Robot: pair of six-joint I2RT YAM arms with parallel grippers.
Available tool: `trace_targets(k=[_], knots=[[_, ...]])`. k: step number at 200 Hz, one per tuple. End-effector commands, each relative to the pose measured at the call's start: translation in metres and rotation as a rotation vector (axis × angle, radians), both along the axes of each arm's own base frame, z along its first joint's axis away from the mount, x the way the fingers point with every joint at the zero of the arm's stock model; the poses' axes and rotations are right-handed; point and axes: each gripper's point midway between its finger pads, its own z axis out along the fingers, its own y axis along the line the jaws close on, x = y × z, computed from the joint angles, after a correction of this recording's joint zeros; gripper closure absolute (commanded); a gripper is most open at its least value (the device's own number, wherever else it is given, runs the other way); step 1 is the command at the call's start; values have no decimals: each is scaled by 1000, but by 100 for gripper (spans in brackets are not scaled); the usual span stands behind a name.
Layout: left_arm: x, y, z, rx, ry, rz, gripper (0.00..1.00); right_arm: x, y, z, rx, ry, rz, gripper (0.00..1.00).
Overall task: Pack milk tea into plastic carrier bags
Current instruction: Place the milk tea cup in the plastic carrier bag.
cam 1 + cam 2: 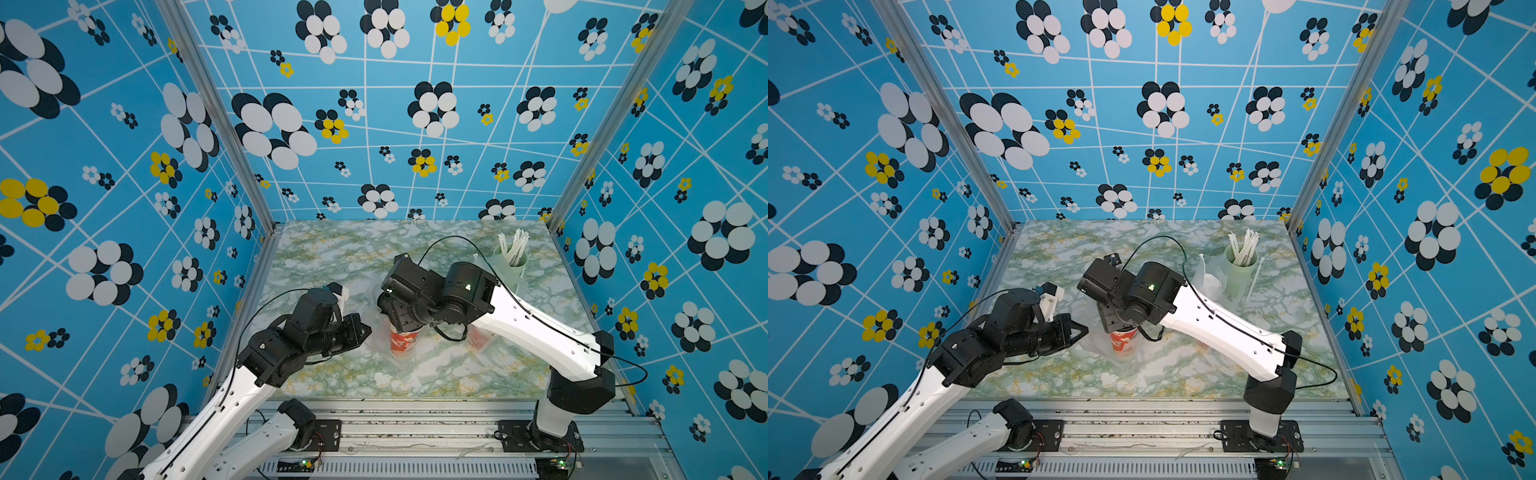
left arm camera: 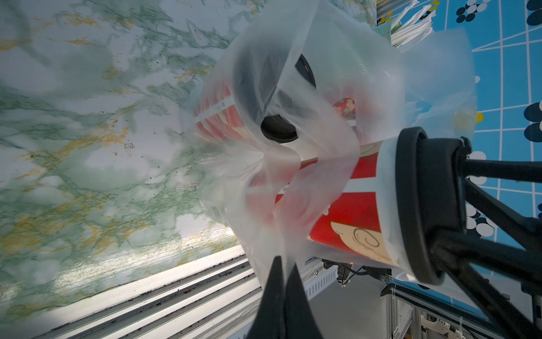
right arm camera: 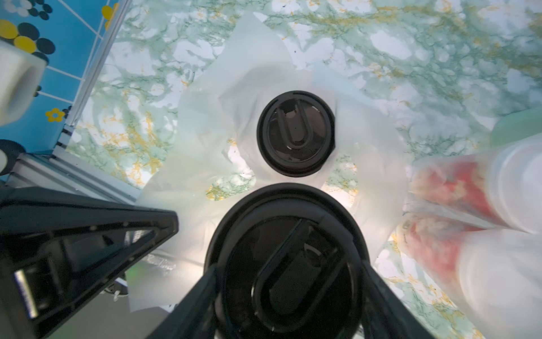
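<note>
The right claw (image 3: 289,273) grips a cup (image 2: 352,205) upright by its black lid, at the bag (image 2: 322,58) mouth, beside the packed cup (image 3: 296,133). The left claw (image 2: 285,264), just to the left, is clenched on the bag rim.

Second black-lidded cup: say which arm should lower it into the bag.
Right. The right gripper holds that cup by its lid at the bag; the left gripper is shut on the bag's edge.

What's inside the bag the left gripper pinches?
One black-lidded red cup, upright. The right gripper holds a second cup at the mouth. Folds of the bag hide anything lower.
</note>
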Motion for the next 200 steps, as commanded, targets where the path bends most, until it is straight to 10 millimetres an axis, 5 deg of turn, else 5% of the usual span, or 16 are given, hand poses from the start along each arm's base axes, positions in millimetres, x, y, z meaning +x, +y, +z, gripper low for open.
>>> trace_targets(k=[1, 105, 200], knots=[[-3, -2, -3, -8, 3, -8, 100, -9, 23, 7, 112, 46, 40, 47], [-4, -5, 12, -45, -25, -11, 100, -4, 20, -51, 8, 69, -3, 48], [0, -11, 24, -92, -47, -7, 100, -4, 12, -82, -77, -6, 20, 49]])
